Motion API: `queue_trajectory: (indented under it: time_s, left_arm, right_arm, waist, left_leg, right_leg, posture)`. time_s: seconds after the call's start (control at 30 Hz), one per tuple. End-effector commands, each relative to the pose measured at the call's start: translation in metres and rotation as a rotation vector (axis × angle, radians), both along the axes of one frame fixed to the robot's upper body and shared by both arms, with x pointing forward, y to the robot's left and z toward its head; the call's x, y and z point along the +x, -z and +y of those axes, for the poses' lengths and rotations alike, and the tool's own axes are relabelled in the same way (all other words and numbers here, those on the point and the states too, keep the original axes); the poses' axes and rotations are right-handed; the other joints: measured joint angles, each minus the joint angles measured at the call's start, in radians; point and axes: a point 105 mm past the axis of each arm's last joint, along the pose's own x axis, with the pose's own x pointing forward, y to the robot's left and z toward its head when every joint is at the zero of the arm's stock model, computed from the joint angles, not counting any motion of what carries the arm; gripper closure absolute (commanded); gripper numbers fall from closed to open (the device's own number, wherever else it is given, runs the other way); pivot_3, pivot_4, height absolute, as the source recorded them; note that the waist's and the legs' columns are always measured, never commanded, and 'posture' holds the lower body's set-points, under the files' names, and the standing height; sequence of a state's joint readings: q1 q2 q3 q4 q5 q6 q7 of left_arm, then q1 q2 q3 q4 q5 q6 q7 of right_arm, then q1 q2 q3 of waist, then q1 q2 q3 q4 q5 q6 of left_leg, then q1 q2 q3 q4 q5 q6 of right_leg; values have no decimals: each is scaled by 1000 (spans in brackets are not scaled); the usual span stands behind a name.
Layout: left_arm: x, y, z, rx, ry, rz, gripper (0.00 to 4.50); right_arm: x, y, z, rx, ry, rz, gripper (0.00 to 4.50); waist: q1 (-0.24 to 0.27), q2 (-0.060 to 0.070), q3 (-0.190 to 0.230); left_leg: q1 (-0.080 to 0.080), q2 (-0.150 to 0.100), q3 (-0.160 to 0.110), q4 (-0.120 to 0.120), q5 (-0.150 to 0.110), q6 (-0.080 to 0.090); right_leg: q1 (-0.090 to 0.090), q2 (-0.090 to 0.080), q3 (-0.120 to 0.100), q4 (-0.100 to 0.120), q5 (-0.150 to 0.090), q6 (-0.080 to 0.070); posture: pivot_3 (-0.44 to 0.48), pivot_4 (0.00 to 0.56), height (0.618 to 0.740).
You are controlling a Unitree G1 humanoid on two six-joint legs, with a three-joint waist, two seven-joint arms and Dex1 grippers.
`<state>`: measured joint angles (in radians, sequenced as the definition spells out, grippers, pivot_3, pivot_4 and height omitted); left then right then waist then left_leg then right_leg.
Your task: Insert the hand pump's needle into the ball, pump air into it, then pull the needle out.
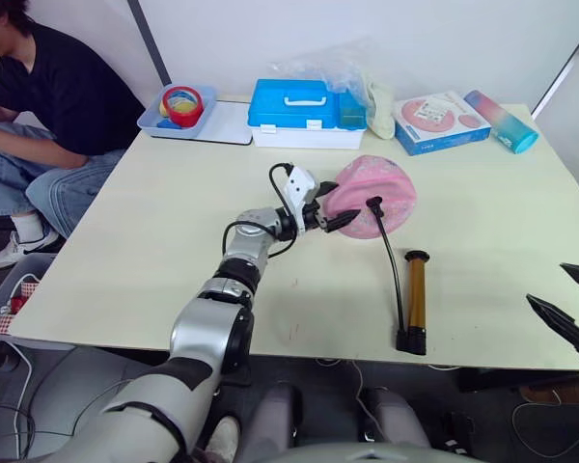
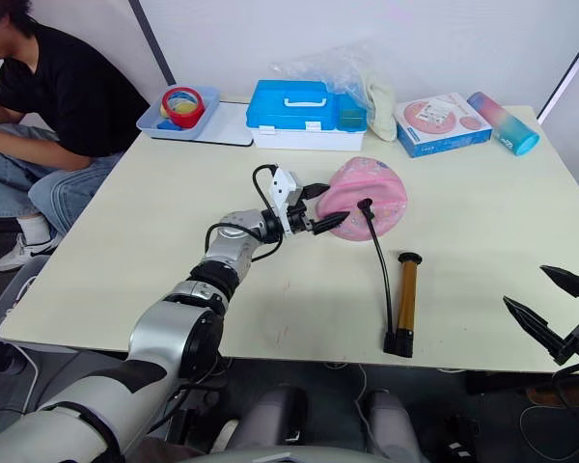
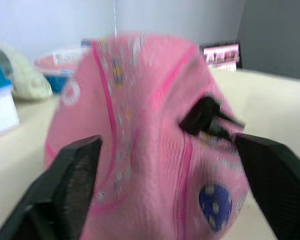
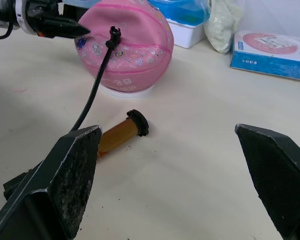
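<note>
The pink ball [image 1: 381, 191], partly caved in, sits mid-table on a white ring. The needle's black fitting [image 1: 373, 204] is seated on the ball's front; the pin itself is hidden. From the fitting the black hose [image 1: 390, 260] runs down to the bronze hand pump [image 1: 417, 301], which lies flat on the table in front of the ball. My left gripper [image 1: 336, 204] is open at the ball's left side, its fingers [image 3: 70, 185] straddling the pink surface. My right gripper [image 1: 569, 301] hangs open and empty over the table's front right edge, well clear of the pump [image 4: 119, 137].
A blue toolbox [image 1: 304, 111], a blue tray with tape rolls [image 1: 179, 108], a flat printed box [image 1: 442, 121] and a pink-to-blue cylinder [image 1: 502, 121] line the far edge. A person in black [image 1: 48, 96] sits at the far left corner.
</note>
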<state>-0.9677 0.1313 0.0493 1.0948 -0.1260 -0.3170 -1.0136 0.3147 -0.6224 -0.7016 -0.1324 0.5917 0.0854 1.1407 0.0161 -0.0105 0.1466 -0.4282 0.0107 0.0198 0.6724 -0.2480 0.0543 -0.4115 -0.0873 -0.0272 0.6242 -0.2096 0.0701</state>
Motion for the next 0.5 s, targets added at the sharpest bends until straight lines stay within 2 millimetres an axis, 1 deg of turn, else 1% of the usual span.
queue_trajectory:
  time_s: [0.03,0.13,0.2,0.4,0.5]
  left_arm:
    - [-3,-22,9,-61,17,-82,20]
    - [-7,-25,17,-66,37,-92,20]
    - [-12,-22,28,-48,52,-86,20]
    - [-31,-5,62,20,72,-25,20]
    - [-46,6,81,57,91,26,20]
  right_arm:
    - [3,-6,-2,-37,13,-54,0]
    - [6,-5,-2,-40,9,-59,0]
    - [6,-4,-1,-37,0,-54,0]
    - [7,1,1,-36,-20,-44,0]
    - [7,4,2,-35,-27,-32,0]
  waist:
    - [-1,0,0]
    - [-1,1,0]
    - [-3,1,0]
    - [-3,1,1]
    - [-2,1,1]
  left_leg:
    - [0,0,0,0,0,0]
    - [0,0,0,1,0,0]
    - [1,0,0,1,0,0]
    - [2,1,2,1,0,0]
    - [2,1,2,2,0,0]
  right_leg:
    - [0,0,0,0,0,0]
    - [0,0,1,1,0,0]
    - [0,0,1,1,0,0]
    - [0,1,2,2,0,0]
    - [1,0,2,3,0,0]
  posture:
    - [0,150,740]
    - [0,150,740]
    - [0,150,740]
    - [0,150,740]
    - [0,150,740]
